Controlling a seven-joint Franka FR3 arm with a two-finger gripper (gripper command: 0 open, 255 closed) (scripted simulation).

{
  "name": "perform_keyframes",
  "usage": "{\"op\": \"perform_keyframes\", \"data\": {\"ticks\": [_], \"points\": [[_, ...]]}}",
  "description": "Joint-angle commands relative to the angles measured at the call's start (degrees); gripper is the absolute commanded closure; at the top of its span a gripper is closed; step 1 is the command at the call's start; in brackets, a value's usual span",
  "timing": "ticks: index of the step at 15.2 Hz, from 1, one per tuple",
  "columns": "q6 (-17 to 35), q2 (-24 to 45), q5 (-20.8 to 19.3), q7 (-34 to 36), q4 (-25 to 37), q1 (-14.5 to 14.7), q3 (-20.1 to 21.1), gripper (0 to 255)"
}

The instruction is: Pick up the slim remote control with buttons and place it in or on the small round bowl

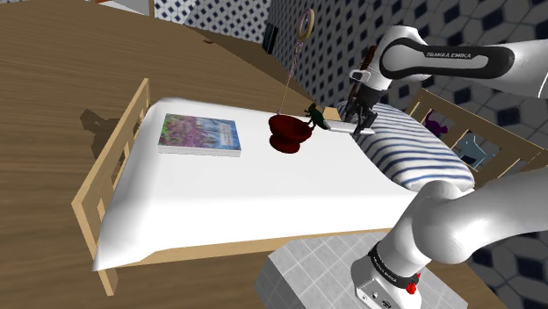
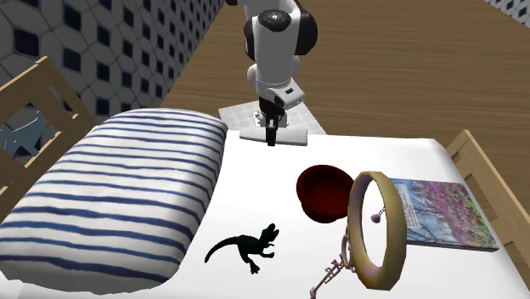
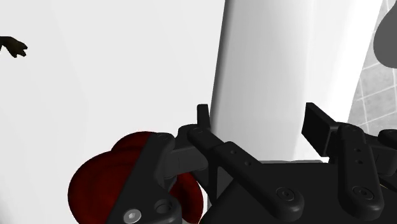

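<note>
Gripper (image 2: 272, 138) clasping the remote
Black fingers (image 3: 202, 118) pinch the slim white remote (image 2: 294, 136) over the white bed (image 1: 263, 193) — beside the striped pillow (image 2: 119, 195), dark red bowl (image 2: 323, 191) near.

Lighting is bright, even and diffuse in all views.

Shoulder view: the bed frame (image 1: 110, 167) throws a soft shadow onto the floor (image 1: 53, 79) toward that view's left, so the main light comes from above and from the right. The sheet (image 1: 263, 189) is near pure white, with faint grey grading at its edges. The arm (image 1: 465, 63) carries glossy highlights.

Second exterior view: soft shade lies along the pillow (image 2: 119, 187). The bowl (image 2: 323, 194) is dark inside.

Wrist view: the remote (image 3: 267, 76), clasped in the black gripper (image 3: 259, 118), is pale and barely stands out from the sheet. The gripper shows only a dull grey sheen.
</note>
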Motion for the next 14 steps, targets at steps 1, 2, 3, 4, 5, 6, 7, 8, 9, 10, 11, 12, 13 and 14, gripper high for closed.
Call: {"op": "perform_keyframes", "data": {"ticks": [1,2,3,4,5,6,7,8,9,10,11,12,13,14], "points": [[1.3,4.2,2.0,1.0,2.7,2.1,0.2,255],[1.7,6.1,2.9,1.4,4.0,3.0,0.3,255],[2.1,8.0,3.8,1.7,5.4,3.9,0.4,255],[2.5,10.0,4.8,2.0,6.9,4.7,0.4,255],[2.8,12.0,5.8,2.2,8.5,5.5,0.4,255],[3.0,14.0,6.8,2.4,10.1,6.3,0.5,255],[3.2,16.0,7.8,2.6,11.8,7.0,0.5,255],[3.3,18.1,8.9,2.6,13.5,7.7,0.5,255],[3.3,20.2,10.0,2.7,15.3,8.3,0.5,255],[3.3,22.2,11.1,2.7,17.2,8.9,0.5,255],[3.2,24.4,12.2,2.7,19.2,9.3,0.5,255],[3.1,26.5,13.3,2.7,21.2,9.8,0.6,255],[2.8,28.7,14.4,2.6,23.3,10.1,0.6,255],[2.5,30.8,15.6,2.5,25.6,10.4,0.7,255]]}}
